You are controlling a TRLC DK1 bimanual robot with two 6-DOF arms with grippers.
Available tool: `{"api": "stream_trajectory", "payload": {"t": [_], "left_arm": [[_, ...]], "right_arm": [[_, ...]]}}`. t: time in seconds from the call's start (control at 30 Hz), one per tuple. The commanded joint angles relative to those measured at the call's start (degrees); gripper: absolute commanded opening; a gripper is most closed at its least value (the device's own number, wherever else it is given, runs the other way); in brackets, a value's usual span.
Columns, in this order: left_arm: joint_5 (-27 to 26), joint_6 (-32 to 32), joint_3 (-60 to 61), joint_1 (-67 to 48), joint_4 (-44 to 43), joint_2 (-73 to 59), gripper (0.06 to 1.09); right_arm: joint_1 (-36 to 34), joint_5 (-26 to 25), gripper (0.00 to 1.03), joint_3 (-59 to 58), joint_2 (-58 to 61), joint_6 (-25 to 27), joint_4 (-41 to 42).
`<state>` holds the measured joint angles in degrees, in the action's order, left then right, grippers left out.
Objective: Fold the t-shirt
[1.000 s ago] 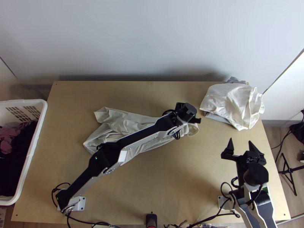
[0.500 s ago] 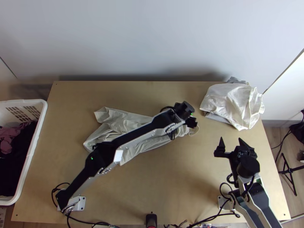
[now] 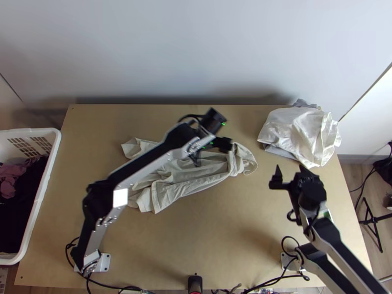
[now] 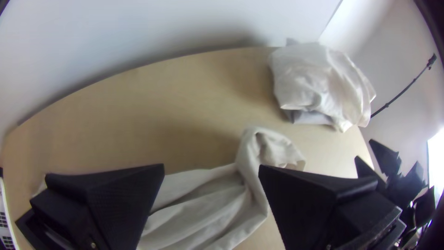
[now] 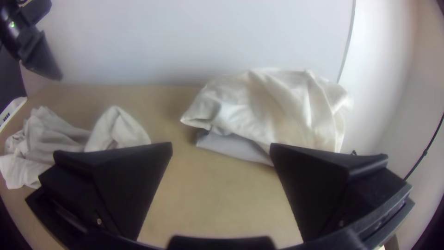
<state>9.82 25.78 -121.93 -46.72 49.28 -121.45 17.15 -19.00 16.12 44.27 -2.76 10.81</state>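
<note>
L gripper (image 3: 216, 141), R gripper (image 3: 290, 170): both w/ fingers apart

No legible txt, labels, nos. or signs on anything, AFAICT.

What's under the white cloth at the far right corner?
Grey cloth pokes out from under the white cloth at its near edge; some grey shows at the far edge too. The rest is covered: can't tell if it's one piece.
</note>
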Motion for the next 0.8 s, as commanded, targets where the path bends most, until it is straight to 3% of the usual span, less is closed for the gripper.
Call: {"api": "stream_trajectory", "payload": {"t": [0.0,0.07,0.23,0.37,0.6,0.77], "left_arm": [[-0.7,-5.9,5.0,6.2,13.8,5.8,1.04],[-0.3,-8.5,12.2,7.5,14.3,9.8,1.04],[0.6,-12.2,36.9,10.5,2.3,24.2,1.04],[0.7,-13.1,44.6,13.4,2.7,30.3,1.04],[-0.3,-10.5,55.0,13.8,4.1,38.4,1.04],[-4.5,-4.1,62.8,10.9,3.8,41.6,1.04]], "right_arm": [[1.0,0.6,0.98,7.5,17.0,-1.3,6.2],[2.4,0.6,0.98,10.1,19.0,-1.5,6.3],[6.1,0.5,0.98,14.2,22.8,-1.3,6.4],[7.0,0.5,0.98,15.9,23.9,-0.6,6.3],[7.9,0.5,0.98,17.2,24.5,1.0,6.0],[9.2,0.4,0.98,17.6,25.5,1.4,5.8]]}}
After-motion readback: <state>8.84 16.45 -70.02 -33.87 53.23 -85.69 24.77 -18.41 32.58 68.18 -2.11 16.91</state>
